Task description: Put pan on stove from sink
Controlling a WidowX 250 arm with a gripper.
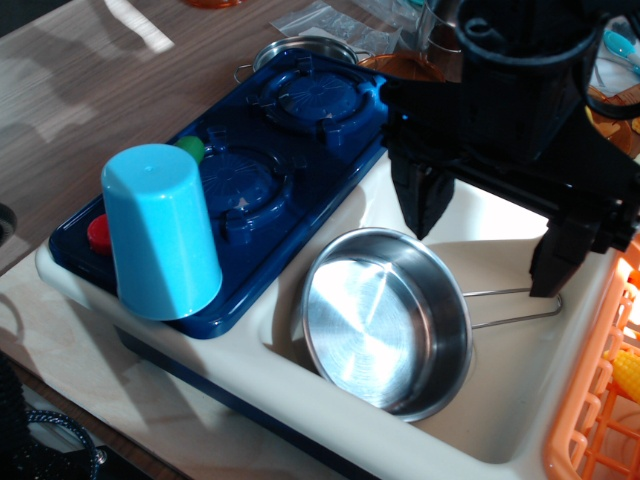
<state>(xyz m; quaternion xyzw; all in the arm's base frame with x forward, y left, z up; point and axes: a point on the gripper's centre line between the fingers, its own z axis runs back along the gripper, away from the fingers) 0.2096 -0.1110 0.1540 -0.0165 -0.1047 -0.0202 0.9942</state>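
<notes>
The shiny steel pan (pixel 385 320) lies tilted in the cream-white sink (pixel 480 235), leaning on its left wall, with its wire loop handle (pixel 515 308) pointing right. The dark blue stove (pixel 265 160) sits left of the sink, with two ridged burners, a red knob (pixel 98 233) and a green knob (pixel 190 148). My black gripper (pixel 490 240) hangs open over the sink above the handle. One finger (pixel 425 200) is above the pan's far rim and the other finger (pixel 555 262) is by the handle's end. It holds nothing.
An upside-down light blue cup (pixel 160 232) stands on the stove's front left corner. A small steel pot (pixel 300 50) sits behind the stove. An orange dish rack (pixel 600 390) borders the sink on the right. Clutter lies at the back right.
</notes>
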